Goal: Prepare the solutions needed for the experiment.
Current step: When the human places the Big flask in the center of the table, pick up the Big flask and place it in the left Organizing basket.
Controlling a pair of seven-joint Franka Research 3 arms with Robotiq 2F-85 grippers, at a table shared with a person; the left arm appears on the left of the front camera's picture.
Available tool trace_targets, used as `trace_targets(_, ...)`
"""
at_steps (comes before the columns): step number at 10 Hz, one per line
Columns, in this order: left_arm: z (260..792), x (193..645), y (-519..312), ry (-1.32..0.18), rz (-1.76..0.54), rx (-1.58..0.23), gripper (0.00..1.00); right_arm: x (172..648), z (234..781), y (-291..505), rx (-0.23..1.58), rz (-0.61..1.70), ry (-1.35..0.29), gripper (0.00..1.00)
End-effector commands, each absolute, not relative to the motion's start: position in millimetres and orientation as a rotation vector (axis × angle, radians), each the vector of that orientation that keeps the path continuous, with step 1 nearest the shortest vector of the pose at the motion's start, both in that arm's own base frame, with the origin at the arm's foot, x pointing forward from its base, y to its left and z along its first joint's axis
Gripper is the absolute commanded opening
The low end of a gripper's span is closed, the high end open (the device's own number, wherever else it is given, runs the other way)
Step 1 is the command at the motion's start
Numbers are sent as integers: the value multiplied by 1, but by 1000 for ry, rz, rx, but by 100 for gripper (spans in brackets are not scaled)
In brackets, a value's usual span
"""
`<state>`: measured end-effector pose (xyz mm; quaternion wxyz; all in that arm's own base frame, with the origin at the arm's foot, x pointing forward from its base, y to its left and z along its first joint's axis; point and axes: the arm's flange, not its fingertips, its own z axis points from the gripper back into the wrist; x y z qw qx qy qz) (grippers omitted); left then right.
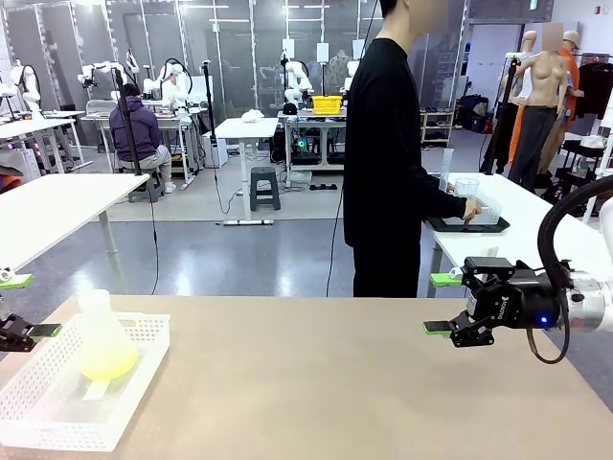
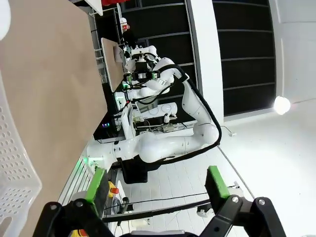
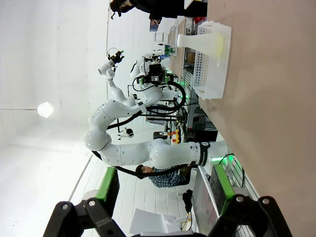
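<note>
— Where's the solution?
— Pale yellow-green solution [image 1: 108, 362] pools in a frosted conical flask [image 1: 101, 335] inside the perforated white basket [image 1: 57, 402], bench's [image 1: 335, 393] left end.
— The claws?
— Left claw [image 2: 155, 185] and right claw [image 1: 442, 304] both gape, empty; the right wrist view catches the basket sideways.

- Right gripper [image 1: 439, 304] is showing a black body with green pads, a small blue light glowing behind it, and a black cable looping from its white arm.
- The person [image 1: 383, 163] is wearing black long sleeves and black trousers.
</note>
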<state>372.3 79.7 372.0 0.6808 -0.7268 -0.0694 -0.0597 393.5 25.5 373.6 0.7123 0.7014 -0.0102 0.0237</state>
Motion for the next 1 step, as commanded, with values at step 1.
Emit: trace_targets(1, 373, 372, 81, -166, -138, -1631, 100, 393, 374, 26, 1563, 62, -34, 94)
